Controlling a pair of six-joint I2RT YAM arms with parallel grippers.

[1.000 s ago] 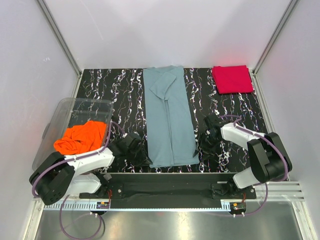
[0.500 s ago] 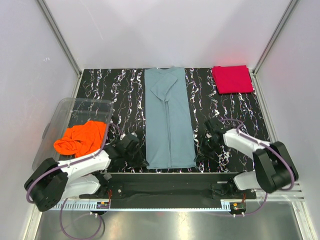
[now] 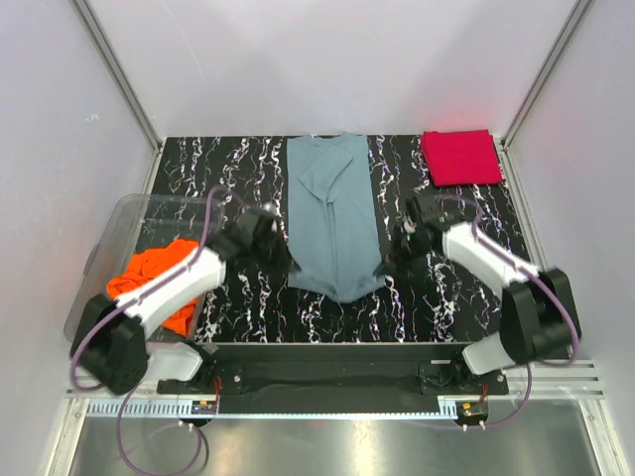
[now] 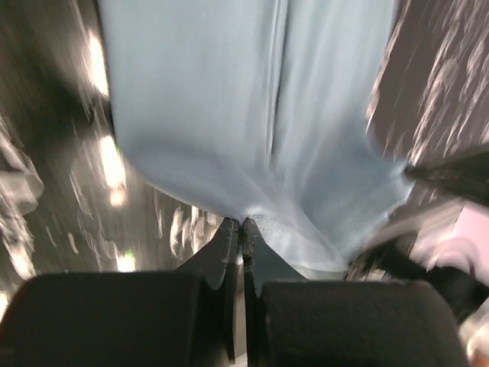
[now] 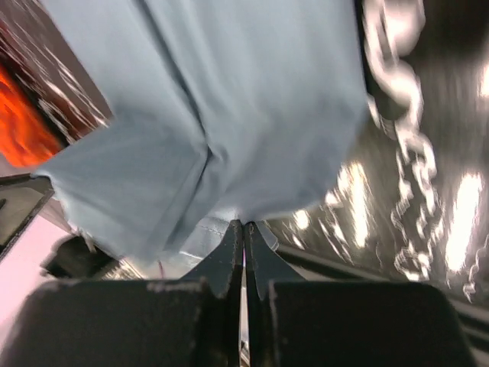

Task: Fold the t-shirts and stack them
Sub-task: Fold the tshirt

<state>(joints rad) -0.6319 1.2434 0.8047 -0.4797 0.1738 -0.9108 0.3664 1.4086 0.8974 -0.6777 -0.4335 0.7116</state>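
The grey-blue t-shirt (image 3: 332,213) lies as a long strip down the middle of the black marbled table (image 3: 466,297), collar at the far end. Its near hem is raised off the table and sags between my two grippers. My left gripper (image 3: 279,254) is shut on the hem's left corner; in the left wrist view my left gripper (image 4: 239,223) pinches the cloth (image 4: 252,115). My right gripper (image 3: 393,248) is shut on the right corner, and in the right wrist view my right gripper (image 5: 244,224) clamps the cloth (image 5: 229,99). The red t-shirt (image 3: 459,157) lies folded at the far right. The orange t-shirt (image 3: 159,278) is crumpled in the bin.
A clear plastic bin (image 3: 124,223) stands at the left edge of the table, beside my left arm. White walls with metal frame posts (image 3: 124,84) close in the table at the back and both sides. The arms' base rail (image 3: 327,377) runs along the near edge.
Both grippers have shut on the grey-blue t-shirt's near corners and moved away from the near edge, lifting the hem and carrying it towards the shirt's middle.
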